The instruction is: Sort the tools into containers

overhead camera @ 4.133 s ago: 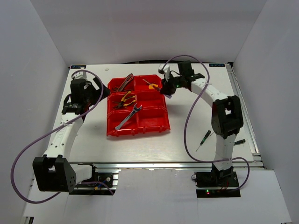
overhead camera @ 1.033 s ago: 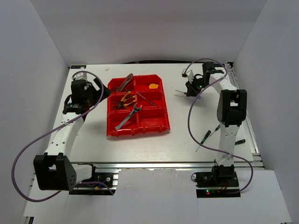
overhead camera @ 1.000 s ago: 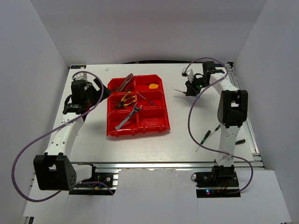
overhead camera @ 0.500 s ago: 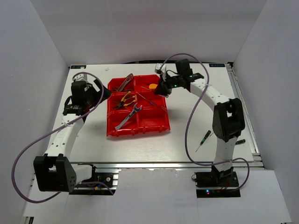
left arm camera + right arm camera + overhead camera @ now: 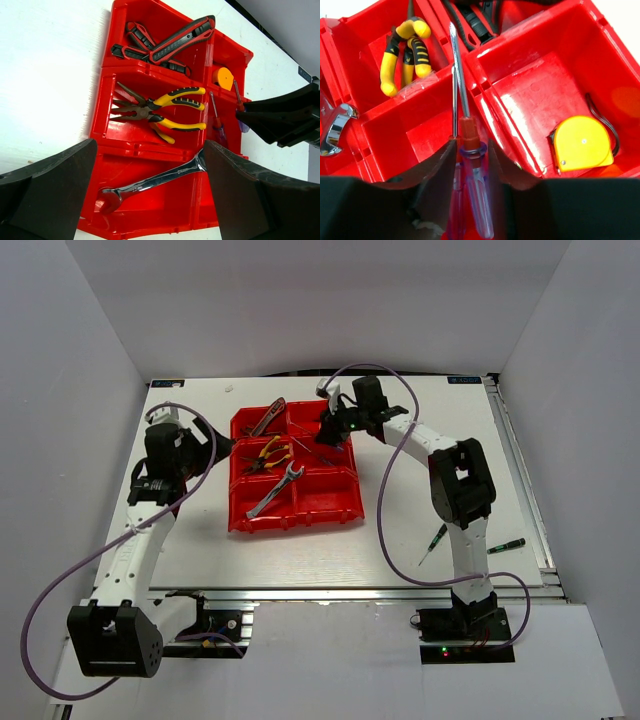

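The containers (image 5: pixel 300 518) are six joined red bins mid-table. My right gripper (image 5: pixel 331 432) hangs over their far-right side, opening around a slim blue-handled screwdriver (image 5: pixel 470 150) with a red collar, its shaft pointing across the bin walls. A second slim screwdriver (image 5: pixel 216 114) lies in the bin just beneath. Yellow-handled pliers (image 5: pixel 172 107), red-black utility knives, a silver wrench (image 5: pixel 150 182) and an orange piece (image 5: pixel 582 145) rest in bins. My left gripper (image 5: pixel 150 200) is wide open and holds nothing, hovering at the containers' left side (image 5: pixel 212 443).
Two green-black screwdrivers lie on the white table at the near right, one (image 5: pixel 437 540) beside the right arm's base link and one (image 5: pixel 505 545) close to the right rail. White walls enclose the table on three sides.
My right arm swung from the table's far right leftward to over the containers, carrying the screwdriver. The left arm shifted slightly and its gripper stayed open.
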Tool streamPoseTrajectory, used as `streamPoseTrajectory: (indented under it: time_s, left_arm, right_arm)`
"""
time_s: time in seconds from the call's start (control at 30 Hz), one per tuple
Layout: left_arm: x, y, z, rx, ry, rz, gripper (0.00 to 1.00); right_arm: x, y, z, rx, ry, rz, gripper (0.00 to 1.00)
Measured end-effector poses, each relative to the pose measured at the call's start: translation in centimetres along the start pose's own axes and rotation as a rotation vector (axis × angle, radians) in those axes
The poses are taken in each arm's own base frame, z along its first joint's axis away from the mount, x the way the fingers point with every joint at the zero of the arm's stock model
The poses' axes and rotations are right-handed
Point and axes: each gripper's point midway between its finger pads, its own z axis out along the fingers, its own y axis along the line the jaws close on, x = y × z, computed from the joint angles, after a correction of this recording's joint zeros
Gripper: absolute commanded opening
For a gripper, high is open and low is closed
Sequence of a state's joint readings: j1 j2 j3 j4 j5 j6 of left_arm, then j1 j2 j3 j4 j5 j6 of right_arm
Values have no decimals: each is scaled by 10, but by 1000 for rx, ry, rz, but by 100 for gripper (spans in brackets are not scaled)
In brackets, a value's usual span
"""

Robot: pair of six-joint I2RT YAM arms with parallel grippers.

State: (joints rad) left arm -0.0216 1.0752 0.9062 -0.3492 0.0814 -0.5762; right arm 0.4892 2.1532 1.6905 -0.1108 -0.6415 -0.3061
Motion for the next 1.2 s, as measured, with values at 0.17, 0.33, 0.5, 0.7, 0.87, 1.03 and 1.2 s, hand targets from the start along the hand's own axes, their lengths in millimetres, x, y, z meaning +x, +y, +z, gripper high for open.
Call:
streamPoseTrajectory:
  time_s: [0.17, 0.33, 0.5, 0.7, 0.87, 1.03, 1.2]
  left_arm:
    - [0, 2, 0, -10, -3, 0, 98]
    - [4, 6, 6, -24, 16, 5, 98]
    - [7, 9, 12, -30, 28, 12, 98]
    - [2, 5, 14, -8, 8, 25, 98]
    - [4, 2, 17, 17, 12, 33, 98]
    - [5, -1, 20, 40, 18, 40, 98]
    - [6, -4, 20, 63, 22, 44, 98]
  right_arm:
    - [-2, 0, 1, 3, -6, -1, 59]
    - [1, 2, -1, -16, 7, -30, 70]
    - [10, 13, -23, -84, 68, -100, 72]
    - [17, 23, -111, -169, 142, -326, 72]
    - [68, 45, -190, -200, 263, -497, 72]
    - [133, 77, -225, -303, 428, -630, 70]
    - [170, 95, -244, -403, 536, -734, 67]
